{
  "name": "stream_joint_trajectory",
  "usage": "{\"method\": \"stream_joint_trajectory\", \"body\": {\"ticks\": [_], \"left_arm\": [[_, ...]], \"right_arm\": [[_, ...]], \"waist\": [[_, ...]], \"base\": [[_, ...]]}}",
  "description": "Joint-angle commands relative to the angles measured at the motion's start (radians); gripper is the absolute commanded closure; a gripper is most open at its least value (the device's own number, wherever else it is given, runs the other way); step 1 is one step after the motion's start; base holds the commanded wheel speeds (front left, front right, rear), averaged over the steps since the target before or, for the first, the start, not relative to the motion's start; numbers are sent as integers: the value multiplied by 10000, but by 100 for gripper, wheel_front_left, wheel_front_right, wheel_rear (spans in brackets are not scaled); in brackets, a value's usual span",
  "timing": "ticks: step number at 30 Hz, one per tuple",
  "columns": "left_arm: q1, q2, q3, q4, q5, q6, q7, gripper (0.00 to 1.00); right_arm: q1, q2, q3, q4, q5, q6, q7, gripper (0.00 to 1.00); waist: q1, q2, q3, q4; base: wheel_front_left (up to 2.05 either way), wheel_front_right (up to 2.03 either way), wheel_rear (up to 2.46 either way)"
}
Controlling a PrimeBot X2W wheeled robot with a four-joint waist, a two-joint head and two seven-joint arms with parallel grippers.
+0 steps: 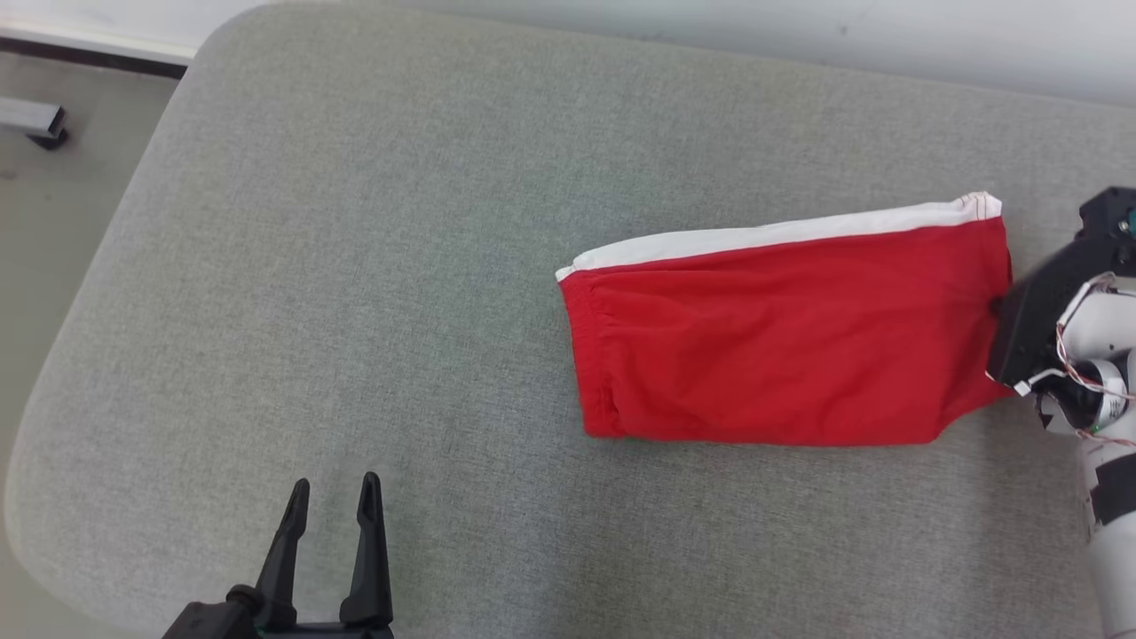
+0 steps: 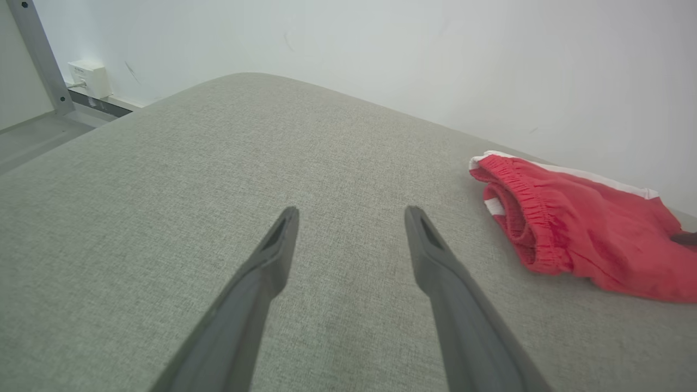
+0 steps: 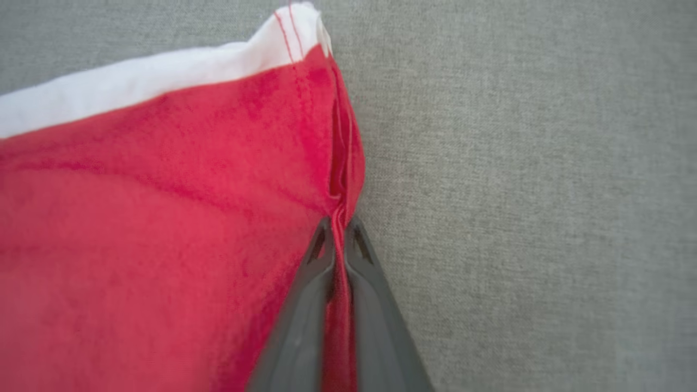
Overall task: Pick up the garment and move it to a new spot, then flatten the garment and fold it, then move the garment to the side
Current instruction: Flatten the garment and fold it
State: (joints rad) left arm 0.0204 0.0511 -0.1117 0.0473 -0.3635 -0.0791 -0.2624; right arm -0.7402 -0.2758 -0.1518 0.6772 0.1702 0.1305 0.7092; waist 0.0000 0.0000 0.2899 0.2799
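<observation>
The right tool (image 3: 338,223) pinches the red, white-edged garment's (image 1: 781,337) hem on the grey tabletop (image 1: 355,266); the left tool (image 1: 333,493) hovers spread.

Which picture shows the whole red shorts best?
The head view: the red shorts lie whole on the grey cushion. The left wrist view sees their waistband end side-on; the right wrist view is a close-up of the hem pinched in the right tool.
</observation>
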Motion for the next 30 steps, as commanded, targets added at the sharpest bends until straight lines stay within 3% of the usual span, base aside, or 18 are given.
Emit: {"method": "stream_joint_trajectory", "body": {"ticks": [1,16,23,30], "left_arm": [[134,-12,15,21,43,-5,-27,0],[635,-11,23,-11,331,8,-26,0],[503,-10,-163,-54,352,67,-26,0],[454,-12,-264,-24,249,128,-26,0]], "right_arm": [[254,-92,-46,-52,31,-2,-92,100],[2029,-1134,-562,-2471,596,-2,-474,100],[2929,-1331,-1010,-4743,226,-2,728,100],[2823,-1035,-289,-5925,325,-2,1271,100]], "waist": [[0,0,-143,-90],[0,0,-1093,-746],[0,0,-1159,-888],[0,0,-1170,-910]], "base": [[0,0,0],[0,0,0],[0,0,0],[0,0,0]]}}
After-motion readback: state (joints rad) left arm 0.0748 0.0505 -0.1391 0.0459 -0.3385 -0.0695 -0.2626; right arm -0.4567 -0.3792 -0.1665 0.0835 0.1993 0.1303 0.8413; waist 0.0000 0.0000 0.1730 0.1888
